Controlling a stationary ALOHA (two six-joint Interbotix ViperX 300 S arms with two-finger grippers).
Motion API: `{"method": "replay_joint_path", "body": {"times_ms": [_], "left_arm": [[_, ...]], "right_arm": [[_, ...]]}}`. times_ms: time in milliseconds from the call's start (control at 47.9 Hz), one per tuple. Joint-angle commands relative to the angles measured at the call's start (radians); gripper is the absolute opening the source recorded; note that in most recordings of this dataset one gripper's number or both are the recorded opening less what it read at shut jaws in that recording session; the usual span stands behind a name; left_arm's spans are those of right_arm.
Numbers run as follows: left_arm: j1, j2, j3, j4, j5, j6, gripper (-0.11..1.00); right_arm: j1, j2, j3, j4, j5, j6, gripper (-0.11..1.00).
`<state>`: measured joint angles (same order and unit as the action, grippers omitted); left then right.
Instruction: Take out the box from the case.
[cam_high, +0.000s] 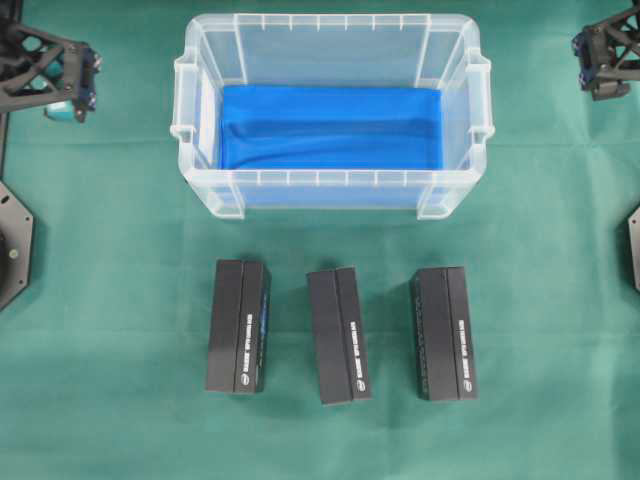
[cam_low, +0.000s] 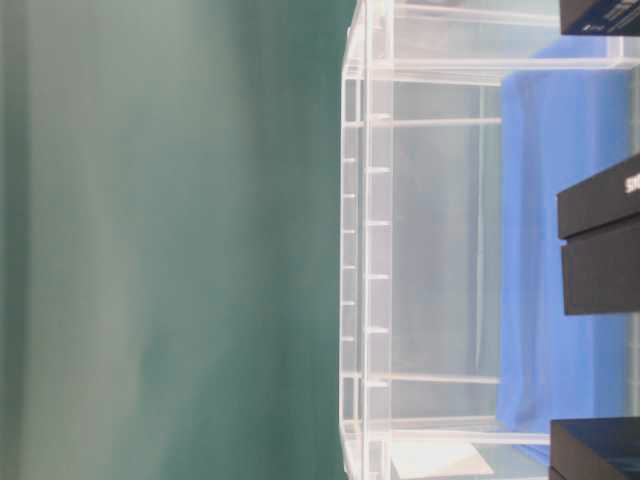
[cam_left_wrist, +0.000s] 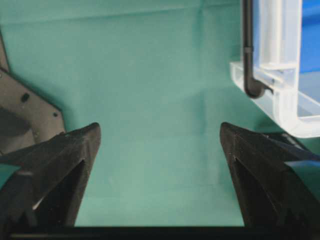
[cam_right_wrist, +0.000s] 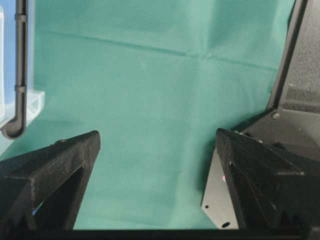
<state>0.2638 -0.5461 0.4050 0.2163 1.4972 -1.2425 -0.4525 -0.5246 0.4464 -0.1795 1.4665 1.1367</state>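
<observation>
Below the case (cam_high: 330, 190), three black boxes lie in a row on the green desk (cam_high: 120, 300); only blue cloth (cam_high: 330, 128) remains inside. Left tool (cam_left_wrist: 160, 150) and right tool (cam_right_wrist: 157, 150) both stand with jaws wide apart, empty. Boxes judged rigid, light, smooth; best taken across the narrow sides.

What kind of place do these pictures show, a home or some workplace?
Probably a robot test bench, not a home: a green cloth covers the table, two robot arms flank a clear plastic case, and three identical black boxes lie in a row.
</observation>
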Motion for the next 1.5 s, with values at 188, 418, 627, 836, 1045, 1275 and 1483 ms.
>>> {"method": "replay_joint_path", "body": {"times_ms": [188, 418, 627, 836, 1045, 1275, 1483], "left_arm": [[0.005, -0.040, 0.006, 0.005, 0.002, -0.017, 0.96], [0.005, 0.003, -0.025, 0.005, -0.005, -0.011, 0.96], [0.005, 0.021, -0.037, 0.005, -0.003, 0.002, 0.96], [0.005, 0.021, -0.037, 0.005, 0.002, 0.002, 0.96], [0.005, 0.021, -0.035, 0.005, 0.002, 0.000, 0.96], [0.006, 0.021, -0.037, 0.006, 0.003, 0.000, 0.96], [0.009, 0.021, -0.037, 0.006, 0.002, 0.000, 0.96]], "right_arm": [[-0.002, -0.014, -0.008, -0.003, -0.005, 0.006, 0.93], [-0.002, 0.014, -0.021, 0.006, -0.011, 0.006, 0.93], [-0.002, 0.028, -0.029, 0.006, -0.034, 0.006, 0.93], [-0.002, 0.029, -0.029, 0.006, -0.034, 0.005, 0.93], [-0.002, 0.028, -0.029, 0.005, -0.032, 0.003, 0.93], [-0.002, 0.020, -0.025, 0.002, -0.032, 0.003, 0.93], [-0.002, 0.025, -0.028, 0.002, -0.035, 0.005, 0.93]]}}
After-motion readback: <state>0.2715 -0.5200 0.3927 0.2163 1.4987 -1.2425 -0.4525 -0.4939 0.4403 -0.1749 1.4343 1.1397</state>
